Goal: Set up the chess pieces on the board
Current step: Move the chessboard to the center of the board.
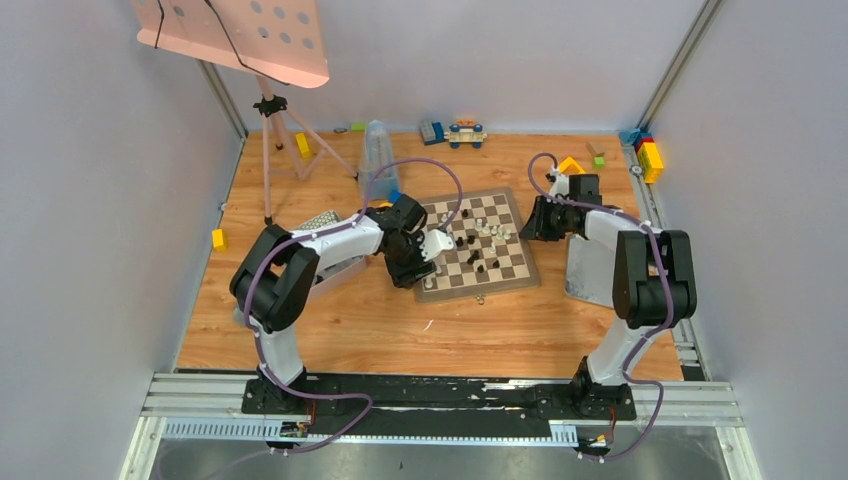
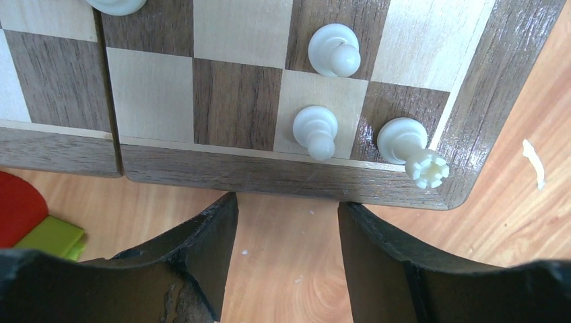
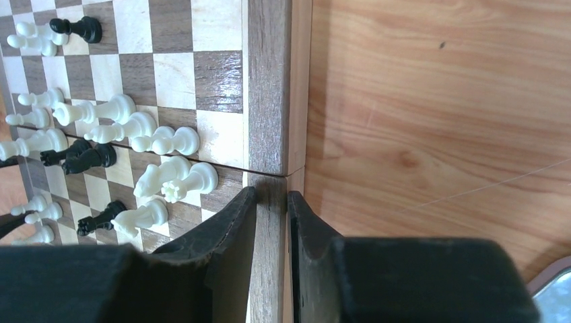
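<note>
The left gripper [image 2: 286, 207] hangs wide and empty at the bottom of its view, just off the board [image 2: 256, 176], whose lower-right corner square holds a white rook [image 2: 407, 145] with 2 white pawns [image 2: 315, 128] close by. The right gripper [image 3: 271, 196] is narrow over the board's border strip; I cannot tell whether it pinches it. With the other chess pieces [image 1: 480, 235] crowded mid-board, I'd pick an outlying one, descending straight over its head.

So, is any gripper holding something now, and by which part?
I cannot tell whether the right gripper pinches the board by its brown border, at the fold seam. The left gripper is open and holds nothing.
</note>
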You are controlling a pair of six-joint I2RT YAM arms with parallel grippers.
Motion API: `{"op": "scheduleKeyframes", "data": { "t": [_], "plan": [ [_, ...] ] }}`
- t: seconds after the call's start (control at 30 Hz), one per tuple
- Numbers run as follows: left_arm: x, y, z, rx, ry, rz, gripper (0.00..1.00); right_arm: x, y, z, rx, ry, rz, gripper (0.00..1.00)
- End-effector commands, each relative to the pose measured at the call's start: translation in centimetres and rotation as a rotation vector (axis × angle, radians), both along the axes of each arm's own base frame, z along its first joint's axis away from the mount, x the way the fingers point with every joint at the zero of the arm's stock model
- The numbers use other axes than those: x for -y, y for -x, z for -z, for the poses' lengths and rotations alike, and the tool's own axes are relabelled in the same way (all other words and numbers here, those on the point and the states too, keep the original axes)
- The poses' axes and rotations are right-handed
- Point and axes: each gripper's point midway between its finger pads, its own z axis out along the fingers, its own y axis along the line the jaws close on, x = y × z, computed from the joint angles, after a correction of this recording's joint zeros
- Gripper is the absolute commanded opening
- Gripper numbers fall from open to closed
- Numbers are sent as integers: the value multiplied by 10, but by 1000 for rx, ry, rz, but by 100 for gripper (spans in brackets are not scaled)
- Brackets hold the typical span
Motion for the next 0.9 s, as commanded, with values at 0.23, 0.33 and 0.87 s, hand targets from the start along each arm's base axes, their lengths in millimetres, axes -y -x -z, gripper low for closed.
{"op": "scheduleKeyframes", "data": {
  "t": [0.23, 0.33, 0.87],
  "plan": [
    [-3, 28, -18, -18, 18, 33, 63, -62, 119, 7, -279, -210, -286, 19],
    [-9, 33, -16, -25, -2, 38, 63, -66, 127, 3, -264, -222, -331, 18],
    [-19, 38, -8, -9, -50, 38, 63, -70, 136, -6, -199, -135, -479, 17]
  ]
}}
